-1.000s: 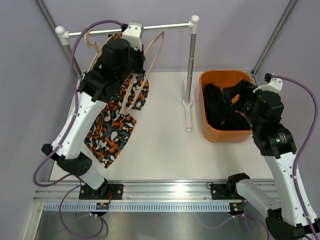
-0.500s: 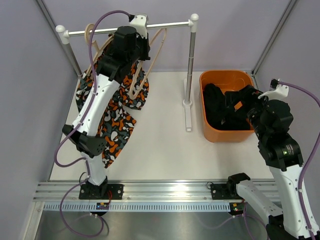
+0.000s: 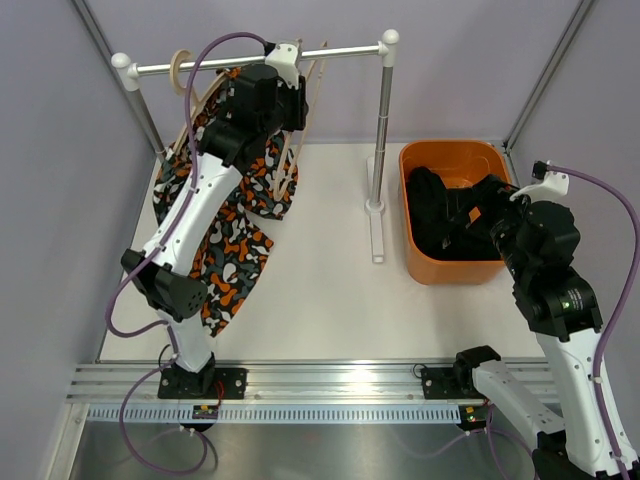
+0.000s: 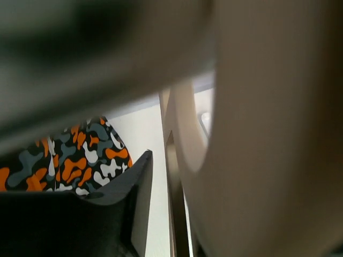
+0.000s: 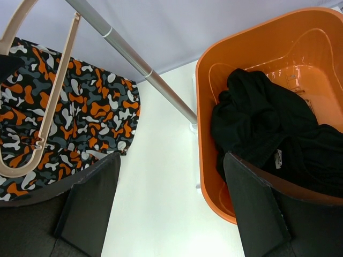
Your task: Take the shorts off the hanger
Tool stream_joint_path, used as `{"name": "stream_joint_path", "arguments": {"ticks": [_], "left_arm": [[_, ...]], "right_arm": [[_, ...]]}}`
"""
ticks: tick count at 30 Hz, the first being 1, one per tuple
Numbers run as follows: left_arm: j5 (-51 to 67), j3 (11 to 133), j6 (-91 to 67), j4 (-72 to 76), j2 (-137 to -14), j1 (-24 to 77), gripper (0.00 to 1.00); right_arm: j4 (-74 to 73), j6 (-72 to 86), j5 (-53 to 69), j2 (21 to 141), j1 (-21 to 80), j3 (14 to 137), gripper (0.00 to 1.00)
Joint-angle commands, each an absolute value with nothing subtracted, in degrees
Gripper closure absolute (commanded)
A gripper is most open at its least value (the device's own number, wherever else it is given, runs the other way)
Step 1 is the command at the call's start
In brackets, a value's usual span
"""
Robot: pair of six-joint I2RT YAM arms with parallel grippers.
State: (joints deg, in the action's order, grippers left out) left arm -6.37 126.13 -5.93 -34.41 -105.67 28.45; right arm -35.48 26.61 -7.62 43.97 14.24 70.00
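The patterned shorts (image 3: 225,250) hang at the left under the rail, down to the table. They also show in the left wrist view (image 4: 80,155) and the right wrist view (image 5: 91,112). My left gripper (image 3: 292,75) is up at the rail, letting go of a wooden hanger (image 3: 303,118). The hanger fills the left wrist view as a blur (image 4: 268,134), and it hides the right finger of that gripper (image 4: 171,160). The black shorts (image 3: 430,205) lie in the orange bin (image 3: 450,150). My right gripper (image 3: 468,212) is open and empty above them (image 5: 171,160).
The metal rail (image 3: 340,50) rests on two posts, the right one (image 3: 380,130) next to the bin. A second hanger's hook (image 3: 180,68) sits on the rail at the left. In the right wrist view, the bin wall (image 5: 209,139) is beside the right finger.
My left arm has come down a little and carried the hanger sideways towards the rail, where it now hangs more upright. The right arm has shifted slightly to the right.
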Motion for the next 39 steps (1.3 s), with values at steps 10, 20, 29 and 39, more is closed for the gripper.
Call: {"name": "stream_joint_path", "arguments": {"ticks": [10, 20, 29, 39], "left_arm": [[-3.7, 119.3, -3.6, -29.6, -89.2, 28.7, 0.46], [-21.1, 107.3, -4.8, -27.2, -73.5, 28.9, 0.39], [-30.6, 99.4, -6.2, -30.6, -68.7, 28.8, 0.39], [-34.0, 99.2, -3.2, -32.0, -71.6, 25.3, 0.35]], "right_arm": [[-36.2, 25.5, -7.9, 41.9, 14.3, 68.8, 0.13], [-37.1, 25.2, -9.1, 41.5, 14.2, 70.0, 0.13], [-37.0, 25.9, -7.6, 41.5, 14.2, 70.0, 0.13], [-36.7, 25.4, -6.9, 41.6, 14.2, 69.6, 0.12]]}}
